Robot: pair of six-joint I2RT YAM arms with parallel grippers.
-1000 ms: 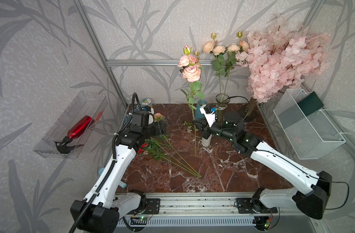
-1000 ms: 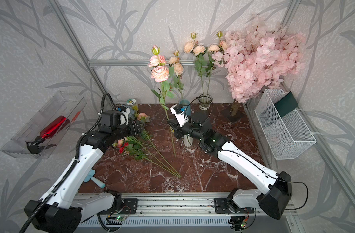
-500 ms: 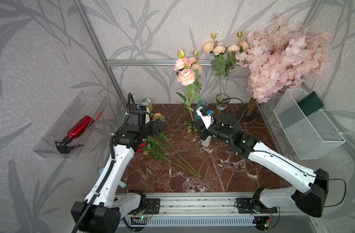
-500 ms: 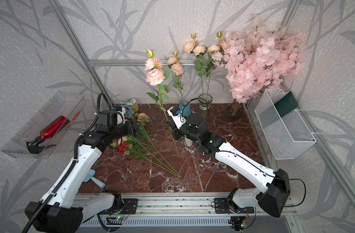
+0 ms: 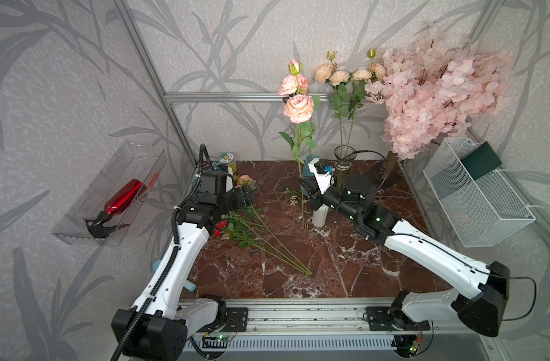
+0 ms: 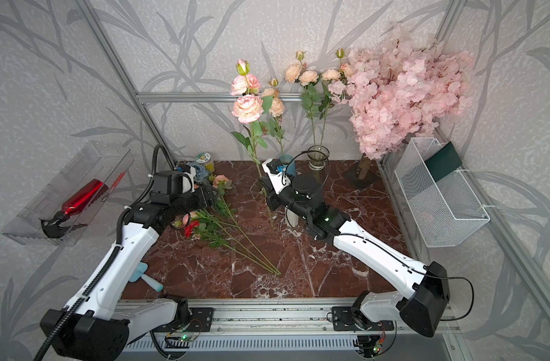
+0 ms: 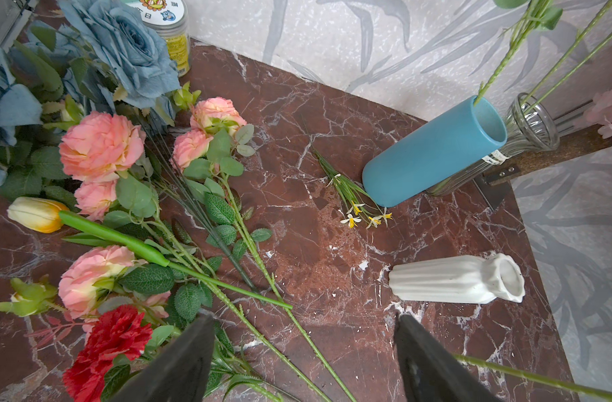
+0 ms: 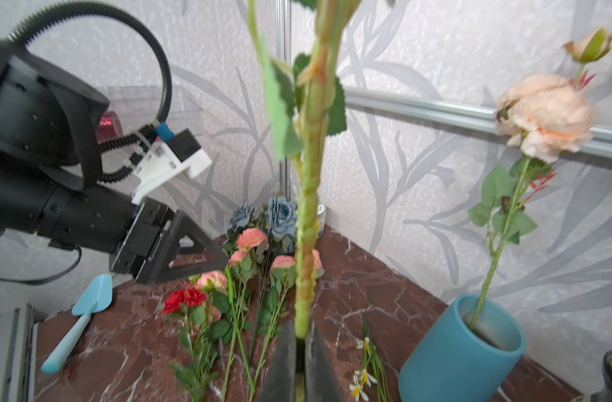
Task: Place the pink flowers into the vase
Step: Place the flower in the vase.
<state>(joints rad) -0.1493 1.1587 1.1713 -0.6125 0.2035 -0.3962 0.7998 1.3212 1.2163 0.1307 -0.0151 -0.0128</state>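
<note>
Over the last half second my right pincer [image 8: 300,336] has swung the pink flower [image 5: 298,107] back upright and a touch higher, while my left pincer [image 7: 303,320] has hardly shifted. The right pincer is pressed together on the green stem low down. The blooms and the bud stand high above it, and the stem's foot hangs below it, just beside the white vase [image 7: 454,278] and inside no vase. Just beyond the right pincer stands the blue vase [image 8: 461,351], which holds one peach flower [image 8: 544,115]. The glass vase [image 5: 344,157] is right beside it with more peach flowers [image 5: 339,76] in it. My left pincer is spread wide and holds nothing, hovering over the stems of the other pink flowers [image 7: 101,146]. These lie on the surface [image 7: 315,250] in a loose heap with a red carnation [image 7: 113,334] and a yellow tulip [image 7: 36,214], and the blue-grey roses [image 7: 123,45] lie beyond them.
</note>
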